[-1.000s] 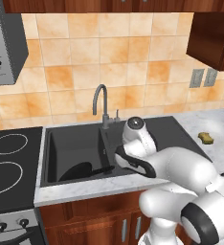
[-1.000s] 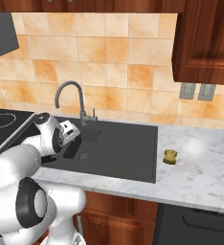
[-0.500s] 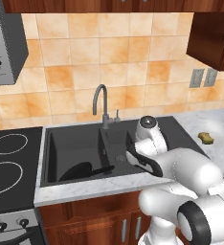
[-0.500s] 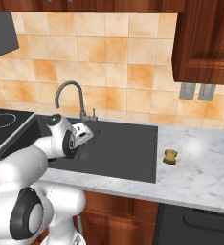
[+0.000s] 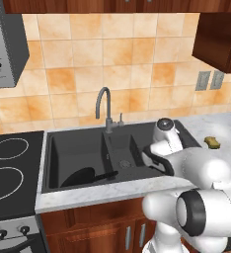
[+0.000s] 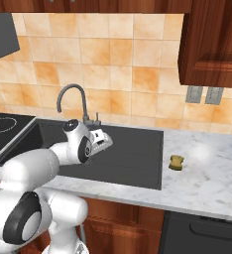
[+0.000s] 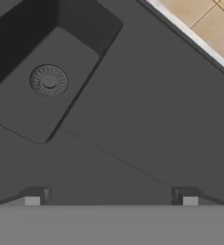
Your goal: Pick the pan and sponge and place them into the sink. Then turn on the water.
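The sponge [image 6: 176,161] sat on the counter [image 6: 212,178], well off to the right of the jaws [image 6: 106,142], which hung open and empty over the sink's [image 5: 137,143] drainboard. The pan [image 5: 80,176] already lay in the large basin, left of them.

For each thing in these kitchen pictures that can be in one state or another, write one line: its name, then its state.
pan: lying in the large basin, handle pointing towards the small basin
sponge: on the counter, right of the sink, untouched
sink: small basin empty, drain uncovered
faucet: off, no water running
gripper: open, empty, above the drainboard
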### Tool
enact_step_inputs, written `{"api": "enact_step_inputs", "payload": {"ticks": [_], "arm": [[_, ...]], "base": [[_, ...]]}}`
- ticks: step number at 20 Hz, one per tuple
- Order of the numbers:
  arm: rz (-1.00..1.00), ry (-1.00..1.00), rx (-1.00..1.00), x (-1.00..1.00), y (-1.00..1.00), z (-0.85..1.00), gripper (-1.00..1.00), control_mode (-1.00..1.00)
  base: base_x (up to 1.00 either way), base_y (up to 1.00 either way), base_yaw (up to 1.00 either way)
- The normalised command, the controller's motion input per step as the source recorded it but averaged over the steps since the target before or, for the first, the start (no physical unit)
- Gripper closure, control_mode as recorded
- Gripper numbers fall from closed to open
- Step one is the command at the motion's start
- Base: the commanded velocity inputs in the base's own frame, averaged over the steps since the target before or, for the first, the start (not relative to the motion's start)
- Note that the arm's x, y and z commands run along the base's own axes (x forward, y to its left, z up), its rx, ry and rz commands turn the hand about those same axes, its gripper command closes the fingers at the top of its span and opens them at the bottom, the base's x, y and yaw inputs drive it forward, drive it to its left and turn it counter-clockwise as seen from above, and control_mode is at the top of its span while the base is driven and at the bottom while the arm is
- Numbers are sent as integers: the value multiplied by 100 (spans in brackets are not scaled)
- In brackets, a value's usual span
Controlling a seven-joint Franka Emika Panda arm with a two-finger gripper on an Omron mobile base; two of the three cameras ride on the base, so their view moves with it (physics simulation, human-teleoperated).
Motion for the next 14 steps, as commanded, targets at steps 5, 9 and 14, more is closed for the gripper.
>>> {"api": "enact_step_inputs", "payload": {"ticks": [5, 9, 14], "arm": [[-14, 0, 0, 15, -58, 0, -100, -100], [-14, 0, 1, 17, -60, 1, -100, -100], [-12, 0, 3, 19, -65, 0, -100, -100]], "base": [[0, 0, 0], [0, 0, 0], [0, 0, 0]]}}
